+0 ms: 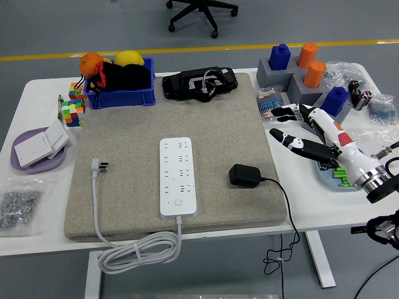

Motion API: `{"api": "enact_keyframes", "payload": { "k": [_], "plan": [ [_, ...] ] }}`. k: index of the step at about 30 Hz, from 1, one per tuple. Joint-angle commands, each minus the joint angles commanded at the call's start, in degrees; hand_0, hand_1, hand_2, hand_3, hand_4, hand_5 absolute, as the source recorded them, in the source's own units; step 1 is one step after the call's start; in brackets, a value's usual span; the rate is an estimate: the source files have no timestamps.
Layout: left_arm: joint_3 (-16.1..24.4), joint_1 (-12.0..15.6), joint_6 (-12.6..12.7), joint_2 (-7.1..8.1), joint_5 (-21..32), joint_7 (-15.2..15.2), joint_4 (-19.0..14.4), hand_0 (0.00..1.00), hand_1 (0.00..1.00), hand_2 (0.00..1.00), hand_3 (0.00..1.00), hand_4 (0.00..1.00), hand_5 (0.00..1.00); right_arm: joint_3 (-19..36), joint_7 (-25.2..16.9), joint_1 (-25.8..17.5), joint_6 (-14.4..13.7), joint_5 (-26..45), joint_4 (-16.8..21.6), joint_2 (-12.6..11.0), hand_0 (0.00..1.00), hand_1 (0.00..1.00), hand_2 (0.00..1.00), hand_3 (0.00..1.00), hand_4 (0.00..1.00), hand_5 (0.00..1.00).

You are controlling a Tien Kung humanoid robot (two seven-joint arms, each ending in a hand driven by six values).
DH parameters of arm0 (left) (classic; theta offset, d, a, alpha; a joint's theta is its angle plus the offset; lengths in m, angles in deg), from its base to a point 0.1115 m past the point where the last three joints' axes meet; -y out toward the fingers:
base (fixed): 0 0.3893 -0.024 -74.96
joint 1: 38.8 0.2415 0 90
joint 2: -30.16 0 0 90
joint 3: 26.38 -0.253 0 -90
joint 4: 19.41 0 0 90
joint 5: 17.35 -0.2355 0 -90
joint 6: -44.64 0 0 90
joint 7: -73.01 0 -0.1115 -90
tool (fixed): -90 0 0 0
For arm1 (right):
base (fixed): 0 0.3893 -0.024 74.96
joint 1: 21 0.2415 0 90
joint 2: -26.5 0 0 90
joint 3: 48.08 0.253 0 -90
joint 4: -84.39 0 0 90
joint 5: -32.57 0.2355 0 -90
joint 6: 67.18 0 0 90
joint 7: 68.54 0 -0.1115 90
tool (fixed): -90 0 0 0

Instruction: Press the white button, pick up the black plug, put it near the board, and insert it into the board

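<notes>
— Fingers (293, 112) of the right hand (315, 134) are spread and relaxed, they hold nothing. What do you see of the plug?

— I see the black plug (244, 175) lying on the grey mat (124, 205), just beside the white power strip (177, 176) on its right side, with its thin black cable (278, 190) going off the counter (37, 240) edge. I judge it is light, hard plastic, a bit smooth. The cable may pull it back.

— Where to take it?

— I would pinch the two flat sides of the body, not the cable. The white button (178, 202) is at the near end of the strip, not touched. My hand hovers well apart from both, over the right edge of the mat. I cannot see the left hand.
</notes>
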Motion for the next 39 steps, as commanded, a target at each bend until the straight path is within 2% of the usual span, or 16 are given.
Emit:
{"api": "enact_keyframes", "payload": {
  "k": [5,6,11,12,17,18,23,24,29,30,35,36,39],
  "plan": [
    [0.6,0.1,-0.2,0.05,-1.2,0.2,0.0,0.786,0.738,0.706,0.768,0.553,0.465,-3.5,0.8,1.1,0.7,1.0,-0.4,-0.4,0.869,0.728,0.723,0.605,0.87,0.64],
    [0.6,0.1,-0.2,0.09,-1.6,0.3,0.0,0.786,0.738,0.706,0.768,0.551,0.468,-4.6,1.0,1.5,0.9,1.4,-0.5,-0.5,0.862,0.719,0.697,0.601,0.869,0.633],
    [0.4,0.1,-0.5,0.2,-2.2,0.3,0.0,0.786,0.738,0.706,0.768,0.551,0.468,-11.0,1.3,3.9,1.4,3.4,-2.0,-1.0,0.862,0.719,0.697,0.601,0.869,0.633],
    [0.3,0.1,-0.6,0.22,-2.2,0.3,0.0,0.786,0.738,0.706,0.768,0.552,0.467,-11.7,1.4,4.2,1.5,3.5,-2.3,-1.0,0.831,0.68,0.666,0.611,0.867,0.635],
    [-0.7,0.0,-0.7,0.28,-1.7,0.1,0.0,0.786,0.738,0.706,0.768,0.552,0.467,-16.7,2.5,7.0,1.1,0.6,-3.9,-1.4,0.831,0.68,0.666,0.611,0.867,0.635],
    [-0.7,0.1,-0.8,0.27,-1.8,0.2,0.0,0.787,0.738,0.706,0.767,0.552,0.466,-17.7,2.9,7.5,1.0,0.4,-4.0,-1.4,0.72,0.552,0.567,0.625,0.863,0.634],
    [-0.3,0.4,-0.8,0.35,-2.2,0.3,0.0,0.787,0.738,0.706,0.767,0.552,0.466,-20.9,6.1,9.4,1.6,-1.8,-4.6,-0.9,0.72,0.552,0.567,0.625,0.863,0.634],
    [-0.2,0.4,-0.8,0.37,-2.4,0.3,0.0,0.786,0.738,0.706,0.767,0.552,0.468,-21.2,6.5,9.7,1.6,-2.0,-4.7,-0.8,0.554,0.331,0.409,0.634,0.861,0.631],
    [1.1,0.9,-0.8,0.64,-4.1,0.6,0.0,0.786,0.738,0.706,0.767,0.552,0.468,-24.9,8.0,11.4,1.0,-3.5,-5.4,-1.0,0.554,0.331,0.409,0.634,0.861,0.631],
    [1.1,0.9,-0.9,0.67,-4.2,0.6,0.0,0.788,0.738,0.706,0.768,0.552,0.467,-25.5,8.1,11.7,1.1,-3.5,-5.6,-1.0,0.087,0.043,0.188,0.652,0.849,0.603],
    [0.9,0.9,-0.8,0.64,-4.1,0.5,0.0,0.788,0.738,0.706,0.768,0.552,0.467,-27.4,8.9,12.8,1.3,-3.6,-5.8,-0.6,0.087,0.043,0.188,0.652,0.849,0.603],
    [0.8,1.0,-0.8,0.61,-3.9,0.5,0.0,0.787,0.738,0.706,0.768,0.551,0.466,-27.9,9.2,13.0,1.7,-3.1,-5.9,-0.4,0.011,0.004,0.163,0.655,0.842,0.586],
    [0.4,1.3,-0.7,0.55,-3.2,0.5,0.0,0.787,0.738,0.706,0.768,0.551,0.466,-29.0,9.9,13.4,2.8,-2.0,-6.5,0.0,0.011,0.004,0.163,0.655,0.842,0.586]
  ]
}}
